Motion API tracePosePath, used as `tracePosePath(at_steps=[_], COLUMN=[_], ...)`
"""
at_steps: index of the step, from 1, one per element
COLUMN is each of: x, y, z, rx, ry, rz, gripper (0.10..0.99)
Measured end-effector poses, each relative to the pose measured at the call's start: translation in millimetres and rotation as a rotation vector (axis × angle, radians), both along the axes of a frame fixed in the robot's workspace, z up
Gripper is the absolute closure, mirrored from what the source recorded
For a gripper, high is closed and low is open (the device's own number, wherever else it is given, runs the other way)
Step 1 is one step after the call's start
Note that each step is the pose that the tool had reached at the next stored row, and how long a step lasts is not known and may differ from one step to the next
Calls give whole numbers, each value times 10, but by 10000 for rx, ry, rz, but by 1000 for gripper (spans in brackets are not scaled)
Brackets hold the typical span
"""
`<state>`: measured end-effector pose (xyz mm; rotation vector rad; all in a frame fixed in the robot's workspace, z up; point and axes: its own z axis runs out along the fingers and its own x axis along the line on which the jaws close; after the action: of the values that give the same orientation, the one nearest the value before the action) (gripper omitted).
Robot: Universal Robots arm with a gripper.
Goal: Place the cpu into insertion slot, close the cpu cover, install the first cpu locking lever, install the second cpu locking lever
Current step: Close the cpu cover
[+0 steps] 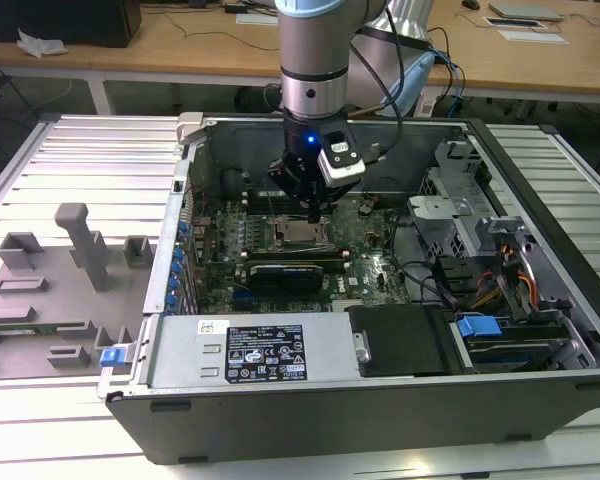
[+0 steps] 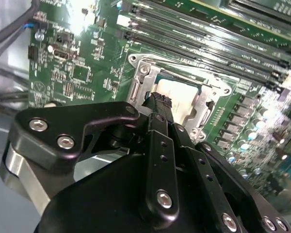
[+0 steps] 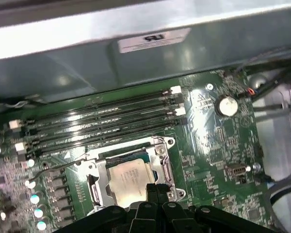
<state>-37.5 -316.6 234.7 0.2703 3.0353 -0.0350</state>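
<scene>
Black linkage bars and screw-studded fingers of my gripper crowd the foreground in both wrist views, the two tips pressed together with nothing between them. They hang right at the edge of the small flat square cpu with its pale silvery-beige top. I cannot tell whether they touch it.

That chip lies flat in the square black-rimmed insertion slot on the green motherboard. The thin dark-silver metal cpu cover lies down around it, so the chip shows through the window. A thin wire rod slants away from the cover's corner toward a row of round capacitors.

Just beyond the cover run the long black memory slots, and behind them rises the grey metal case wall. A round silver coin battery sits well off to one side.

In the exterior view my arm reaches straight down into the open computer case. The long black graphics card lies just on the near side of the socket, and bundled cables lie toward the exterior view's right.
</scene>
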Motion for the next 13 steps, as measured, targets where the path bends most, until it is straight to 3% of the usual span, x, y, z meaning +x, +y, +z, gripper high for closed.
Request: tracePosePath(at_steps=[6, 9, 10, 11, 13], x=[0, 0, 0, 0, 1], y=[0, 0, 0, 0, 0], z=[-6, -6, -9, -11, -14], rx=[-57, -55, -41, -30, -15], ry=[0, 6, 237, 435, 687], rz=[1170, 1214, 1216, 1227, 1252], gripper=[980, 980, 980, 980, 980])
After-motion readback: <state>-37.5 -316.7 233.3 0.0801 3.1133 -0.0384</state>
